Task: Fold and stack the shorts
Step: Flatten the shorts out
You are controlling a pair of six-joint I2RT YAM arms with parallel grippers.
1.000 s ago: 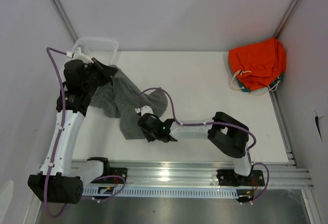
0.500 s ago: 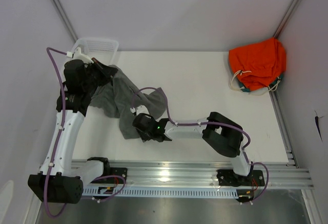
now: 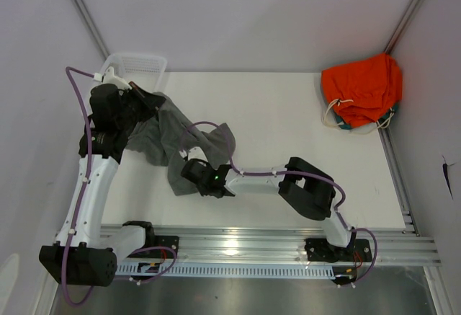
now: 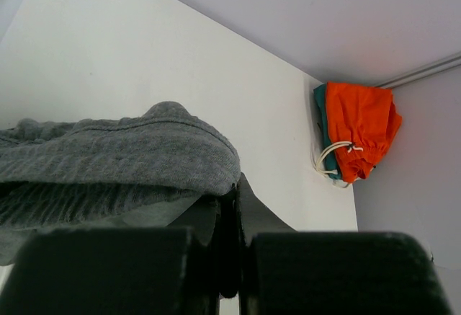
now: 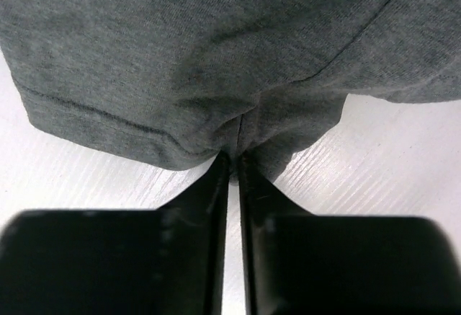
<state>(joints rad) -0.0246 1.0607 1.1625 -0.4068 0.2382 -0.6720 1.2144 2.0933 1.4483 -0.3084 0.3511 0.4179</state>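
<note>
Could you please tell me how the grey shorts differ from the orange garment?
The grey shorts sprawl crumpled on the left, pinched in both arms' jaws; the orange garment sits bundled in the far right corner, untouched. The orange garment shows a white drawstring; the grey shorts show none. Both are soft fabric.

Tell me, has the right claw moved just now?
Yes. The right gripper slid left, away from the orange garment, only now closing on the grey shorts.

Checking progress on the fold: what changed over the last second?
The right gripper, only now closing on the near edge of the shorts, slid left while that cloth stayed in place. The left gripper kept its hold at the far end, and the orange garment stayed put.
</note>
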